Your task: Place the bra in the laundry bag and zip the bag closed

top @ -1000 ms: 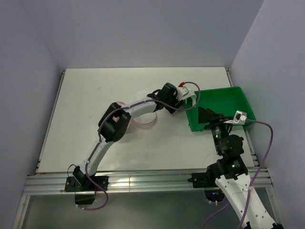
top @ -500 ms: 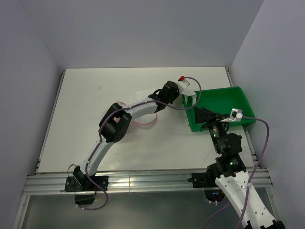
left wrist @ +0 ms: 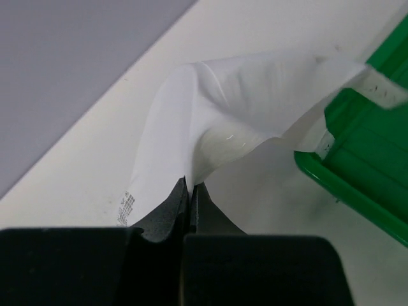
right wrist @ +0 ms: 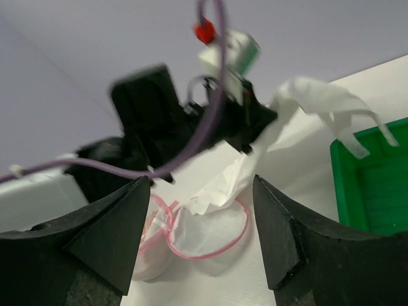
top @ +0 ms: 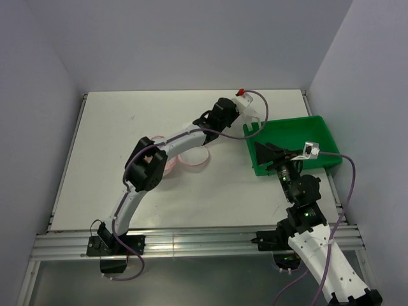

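Note:
My left gripper (left wrist: 189,186) is shut on a fold of the bra (left wrist: 210,108), which looks almost white and carries a small printed label. The bra (right wrist: 306,95) hangs from the left gripper (right wrist: 258,131); its straps trail toward the green tray, and its lower end droops over the laundry bag (right wrist: 210,233). The laundry bag (top: 191,157), white mesh with a pink zip rim, lies open on the table under the left arm. From above, the left gripper (top: 241,122) and the bra (top: 253,125) sit at the tray's far-left corner. My right gripper (top: 262,156) stands open and holds nothing, facing the bag.
A green plastic tray (top: 299,137) stands at the right of the white table (top: 115,146); its rim (left wrist: 357,191) is close beside the held fabric. The left arm's purple cable loops over the tray's left edge. Walls close the table in at the back and sides.
The left gripper has shut on the bra and moved toward the far side of the table, drawing the fabric off the tray's edge. The right gripper has shifted slightly left.

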`<state>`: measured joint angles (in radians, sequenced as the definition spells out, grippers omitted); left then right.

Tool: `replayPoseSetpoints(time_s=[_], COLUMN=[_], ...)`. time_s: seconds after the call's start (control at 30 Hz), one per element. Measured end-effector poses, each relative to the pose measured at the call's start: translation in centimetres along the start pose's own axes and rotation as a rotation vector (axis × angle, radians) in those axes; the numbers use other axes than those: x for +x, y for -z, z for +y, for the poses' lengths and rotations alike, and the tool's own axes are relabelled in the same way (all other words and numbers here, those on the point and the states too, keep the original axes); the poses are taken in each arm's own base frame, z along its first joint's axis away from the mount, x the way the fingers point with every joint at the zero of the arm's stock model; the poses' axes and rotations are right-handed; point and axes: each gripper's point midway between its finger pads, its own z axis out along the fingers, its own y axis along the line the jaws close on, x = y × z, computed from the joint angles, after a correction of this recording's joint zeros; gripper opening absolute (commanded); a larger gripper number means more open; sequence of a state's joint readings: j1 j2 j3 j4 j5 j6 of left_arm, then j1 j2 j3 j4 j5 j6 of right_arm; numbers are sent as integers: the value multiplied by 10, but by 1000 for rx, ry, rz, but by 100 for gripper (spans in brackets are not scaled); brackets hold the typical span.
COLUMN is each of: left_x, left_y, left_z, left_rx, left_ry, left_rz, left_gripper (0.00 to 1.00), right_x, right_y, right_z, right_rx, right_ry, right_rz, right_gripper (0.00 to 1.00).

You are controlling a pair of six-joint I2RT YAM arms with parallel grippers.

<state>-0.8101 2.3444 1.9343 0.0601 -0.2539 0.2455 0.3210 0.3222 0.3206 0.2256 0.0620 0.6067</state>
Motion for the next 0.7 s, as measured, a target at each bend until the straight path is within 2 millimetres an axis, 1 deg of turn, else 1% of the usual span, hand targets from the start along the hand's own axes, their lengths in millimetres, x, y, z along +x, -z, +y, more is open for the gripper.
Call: replayPoseSetpoints(time_s=[0.1, 0.13, 0.17, 0.2, 0.23, 0.27, 0.3, 0.33, 0.4, 0.47, 0.53, 0.57, 0.63, 0.7], left_x=[-39, -55, -72, -87, -104, -123, -138, -159, -194, -224, -248, -258, -269, -270], left_y=[17, 26, 35, 45, 58, 72, 84, 101, 133, 166, 199, 220, 259, 290], left_z=[23, 32, 42, 50, 60, 72, 80, 91, 109, 121, 128, 131, 130, 128], left_rx=[-26, -36, -42, -45, -50, -56, -57, -58, -45, -12, 53, 96, 205, 307], left_ry=[20, 36, 52, 73, 97, 124, 147, 184, 253, 325, 406, 452, 539, 609], left_rz=[-64, -92, -121, -147, -178, -215, -244, -284, -356, -425, -490, -529, -586, -630], left_gripper=[0, 0, 0, 0, 0, 0, 0, 0, 0, 0, 0, 0, 0, 0], right_x=[10, 14, 20, 24, 31, 38, 42, 48, 56, 59, 58, 54, 41, 28], right_y=[-5, -7, -9, -11, -12, -14, -14, -15, -16, -17, -18, -19, -23, -26], right_z=[-1, -2, -2, -2, -3, -3, -3, -3, -1, 2, 8, 12, 27, 41], right_rx=[-5, -9, -14, -21, -26, -34, -41, -51, -69, -86, -107, -123, -167, -212], right_ry=[12, 21, 31, 36, 46, 52, 55, 59, 65, 72, 80, 87, 112, 132], right_rz=[40, 56, 78, 97, 122, 151, 169, 197, 233, 258, 268, 265, 244, 226], right_gripper=[79, 80, 85, 87, 89, 94, 96, 98, 100, 100, 100, 100, 100, 100])
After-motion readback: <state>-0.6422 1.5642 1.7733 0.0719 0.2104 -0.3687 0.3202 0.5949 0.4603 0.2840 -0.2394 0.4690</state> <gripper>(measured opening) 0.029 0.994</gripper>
